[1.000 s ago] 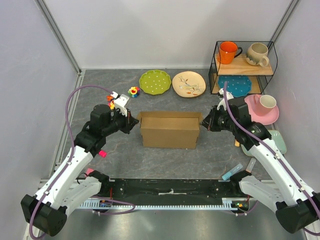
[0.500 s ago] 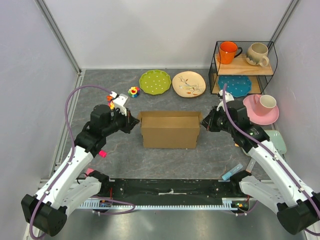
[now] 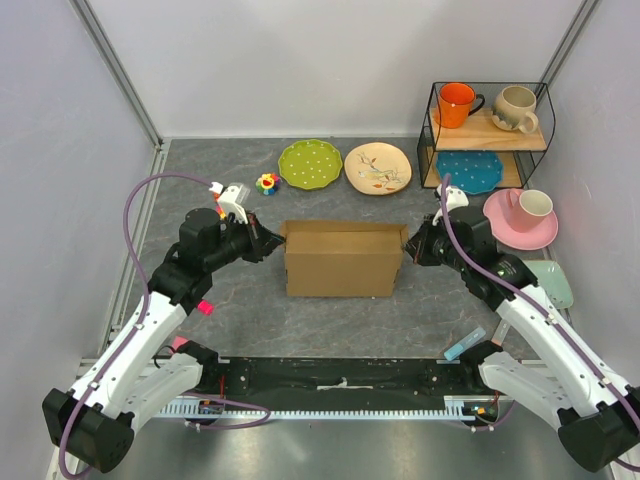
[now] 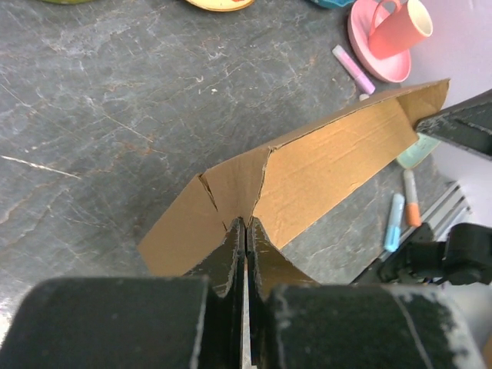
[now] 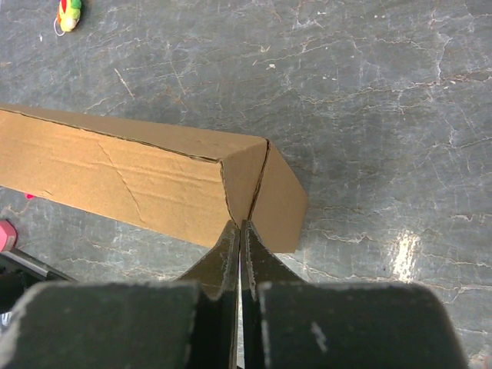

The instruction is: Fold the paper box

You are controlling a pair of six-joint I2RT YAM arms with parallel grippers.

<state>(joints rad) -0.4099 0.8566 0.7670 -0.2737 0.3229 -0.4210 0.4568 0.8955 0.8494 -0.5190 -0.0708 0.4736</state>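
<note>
The paper box (image 3: 340, 262) is brown cardboard, held upright as a long folded panel in the middle of the grey table. My left gripper (image 3: 270, 243) is shut on the flap at its left end. In the left wrist view the closed fingertips (image 4: 246, 224) pinch the folded corner of the box (image 4: 323, 165). My right gripper (image 3: 409, 245) is shut on the flap at its right end. In the right wrist view the tips (image 5: 240, 226) pinch the end fold of the box (image 5: 123, 181). The box stands on the table between the two grippers.
A green plate (image 3: 310, 163), a cream plate (image 3: 378, 167) and a small toy (image 3: 266, 183) lie behind the box. A wire shelf (image 3: 488, 130) with mugs and a blue plate stands back right, a pink cup on a saucer (image 3: 525, 215) beside it. Markers (image 3: 465, 344) lie front right.
The left gripper and the box have shifted slightly to the right. Both grips are unchanged.
</note>
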